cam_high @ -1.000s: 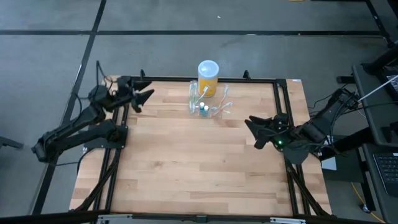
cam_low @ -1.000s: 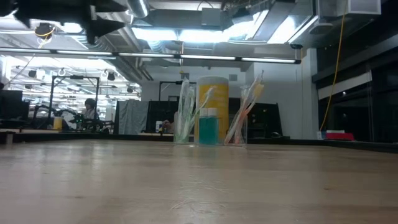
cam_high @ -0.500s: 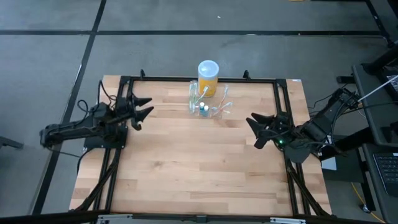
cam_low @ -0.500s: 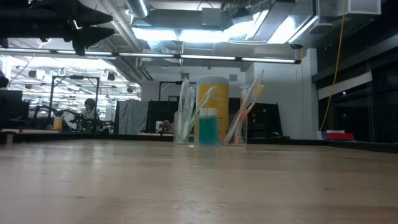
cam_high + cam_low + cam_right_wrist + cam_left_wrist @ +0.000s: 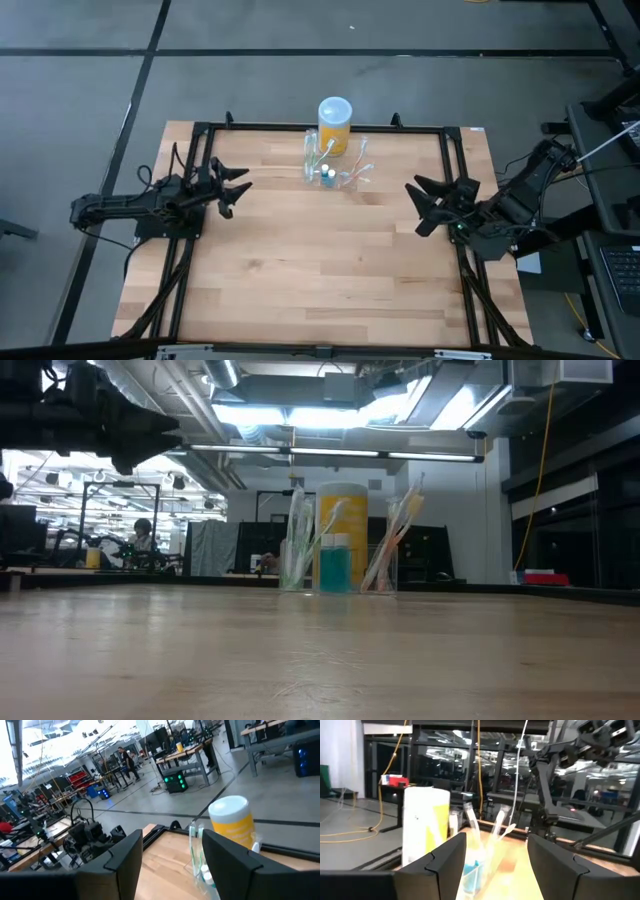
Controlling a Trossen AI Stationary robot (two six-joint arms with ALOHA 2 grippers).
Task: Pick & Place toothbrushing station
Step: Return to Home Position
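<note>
The toothbrushing station [image 5: 333,165] is a clear holder with toothbrushes and small white-capped teal bottles, standing on its base at the table's far middle; it also shows in the low view [image 5: 338,560] and both wrist views [image 5: 480,845] [image 5: 199,855]. My left gripper [image 5: 238,187] is open at the left side of the table, above the wood, pointing toward the right edge. My right gripper [image 5: 422,205] is open at the right side, raised, pointing left. Neither touches anything.
A yellow cylinder with a white lid [image 5: 334,124] stands just behind the station at the far edge. Black frame rails [image 5: 190,250] run along the table's left, right and far edges. Bare wood lies in the middle and near parts.
My left gripper has swung from the far left corner toward the near edge and sunk lower; it now points toward the right edge. My right gripper has rolled a little about its own line. The station has stayed put.
</note>
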